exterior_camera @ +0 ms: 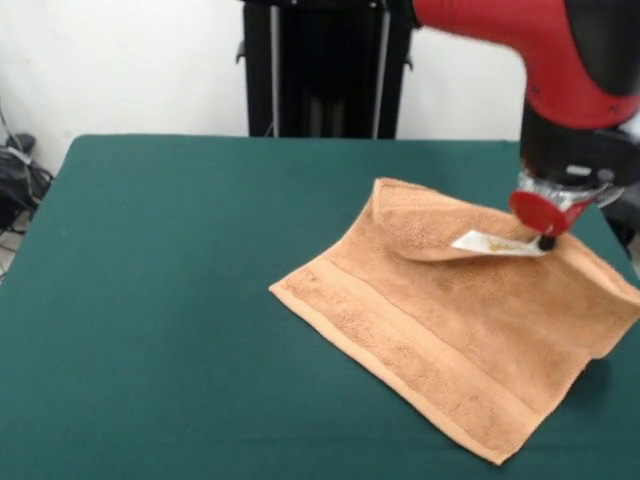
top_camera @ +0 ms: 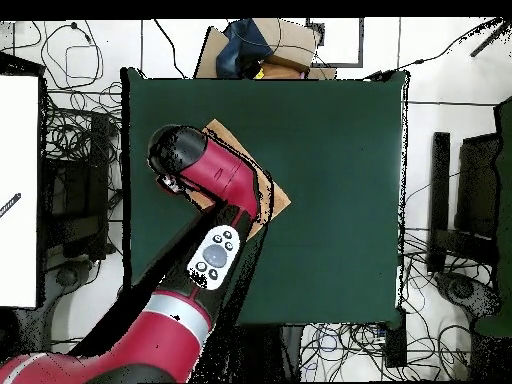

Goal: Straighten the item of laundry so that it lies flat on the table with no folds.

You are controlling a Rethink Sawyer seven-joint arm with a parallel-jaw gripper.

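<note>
The orange-brown towel (exterior_camera: 450, 340) lies on the right part of the green table (exterior_camera: 160, 300), set at a diagonal. Its far corner is folded over into a flap (exterior_camera: 430, 225), and the white label (exterior_camera: 495, 243) shows at the flap's edge. The towel's right edge droops near the table's side. My gripper (exterior_camera: 546, 240) is closed at the label end of the flap, holding the towel up above the table. In the overhead view my red arm (top_camera: 215, 190) covers most of the towel, and only its edges (top_camera: 278, 200) show; the gripper itself is hidden there.
The black pedestal (exterior_camera: 325, 65) stands behind the table's far edge. Cables (exterior_camera: 20, 175) lie off the table's left side. In the overhead view a cardboard box (top_camera: 270, 45) sits beyond the table and a white surface (top_camera: 18, 190) stands at the left.
</note>
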